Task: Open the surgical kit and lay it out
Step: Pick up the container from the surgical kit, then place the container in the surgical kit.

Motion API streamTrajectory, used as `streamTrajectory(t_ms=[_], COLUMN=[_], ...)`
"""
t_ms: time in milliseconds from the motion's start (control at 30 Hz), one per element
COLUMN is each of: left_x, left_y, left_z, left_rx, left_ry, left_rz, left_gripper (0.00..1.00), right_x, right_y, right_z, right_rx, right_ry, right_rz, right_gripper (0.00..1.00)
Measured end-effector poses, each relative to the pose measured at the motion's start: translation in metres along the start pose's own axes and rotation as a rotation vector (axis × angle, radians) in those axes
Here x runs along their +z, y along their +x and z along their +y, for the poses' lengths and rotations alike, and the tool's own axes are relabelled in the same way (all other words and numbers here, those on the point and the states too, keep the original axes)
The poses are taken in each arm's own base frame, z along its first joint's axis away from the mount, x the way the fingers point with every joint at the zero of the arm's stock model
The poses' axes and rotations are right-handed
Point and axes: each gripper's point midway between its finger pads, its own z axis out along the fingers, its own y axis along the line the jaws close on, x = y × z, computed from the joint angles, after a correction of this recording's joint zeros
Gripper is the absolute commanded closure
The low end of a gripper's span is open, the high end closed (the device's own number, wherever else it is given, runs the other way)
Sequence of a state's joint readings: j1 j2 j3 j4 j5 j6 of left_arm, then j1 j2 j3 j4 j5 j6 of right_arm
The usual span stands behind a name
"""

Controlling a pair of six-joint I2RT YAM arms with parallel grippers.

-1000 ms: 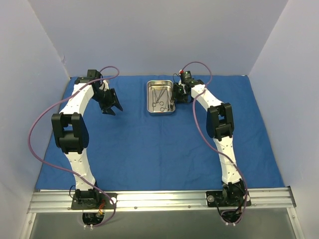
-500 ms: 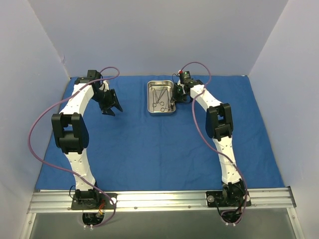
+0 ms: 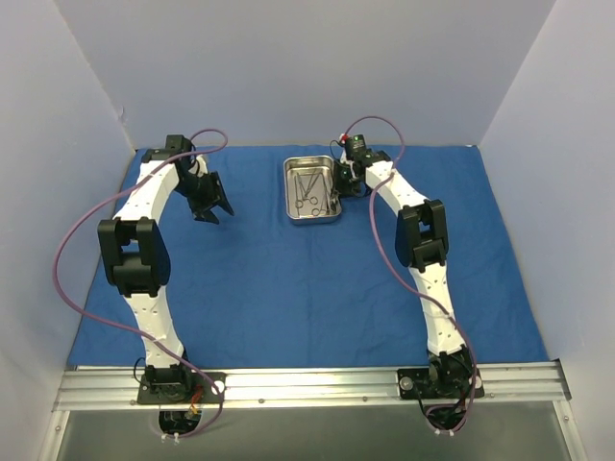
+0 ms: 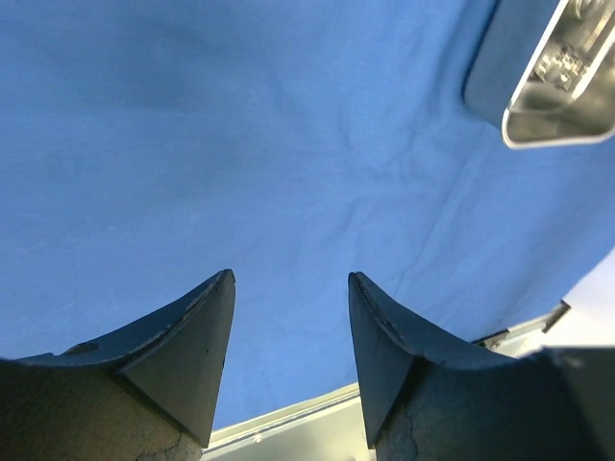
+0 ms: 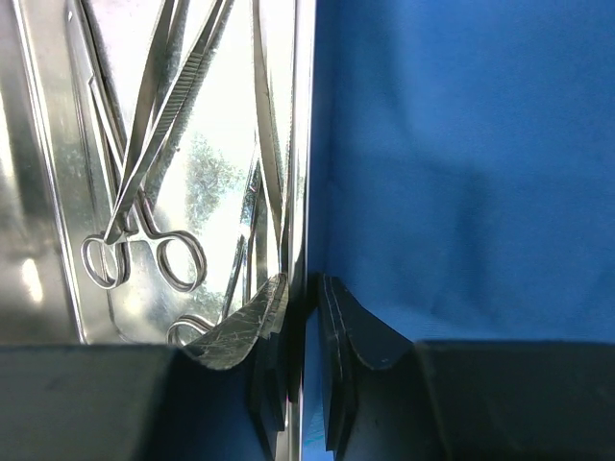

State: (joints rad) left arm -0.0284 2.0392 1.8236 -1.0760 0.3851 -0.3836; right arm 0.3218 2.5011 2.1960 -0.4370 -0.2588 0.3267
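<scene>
Right pincer (image 5: 306, 293) is narrowed onto the right rim of the steel tray (image 3: 309, 217), one finger inside, one outside; the left pincer (image 4: 291, 279) hangs wide and empty over the blue cloth wrap (image 3: 288, 288). Standing on the cloth midway along the bench's far edge, the tray looks rigid but slick, and its loose instruments (image 5: 159, 144) would likely slide if it tips.

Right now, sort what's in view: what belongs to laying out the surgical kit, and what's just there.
Job:
- cloth, spread flat
- tray
- instruments, in the tray
- right pincer, astride the tray's rim
- left pincer, open over the cloth

Just there:
- cables
- rail
- walls
</scene>
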Motion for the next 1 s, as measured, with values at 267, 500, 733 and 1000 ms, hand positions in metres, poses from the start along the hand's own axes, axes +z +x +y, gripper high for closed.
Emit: streamTrajectory(t_ms=[267,500,733,1000], left_x=[-0.011,-0.017,-0.043,-0.072], left_y=[-0.013,-0.016,-0.022,-0.029], left_z=[0.021,0.025,0.043,0.060], left_rx=[-0.057,-0.076,-0.107,-0.152], left_ry=[-0.024,-0.033,-0.123,-0.168], left_rz=[-0.038,-0.056,-0.136,-0.219], left_gripper=[0.41,0.41,0.41,0.41], right_x=[0.001,0.002,-0.001,-0.026], right_y=[0.010,0.023,0.041,0.090], right_z=[0.027,0.058,0.086,0.141], right_rx=[-0.091,-0.162,-0.239,-0.393], right_ry=[-0.007,-0.039,-0.063,-0.118], right_rz=[0.006,0.018,0.038,0.085], right_gripper=[1.00,1.00,1.00,1.00])
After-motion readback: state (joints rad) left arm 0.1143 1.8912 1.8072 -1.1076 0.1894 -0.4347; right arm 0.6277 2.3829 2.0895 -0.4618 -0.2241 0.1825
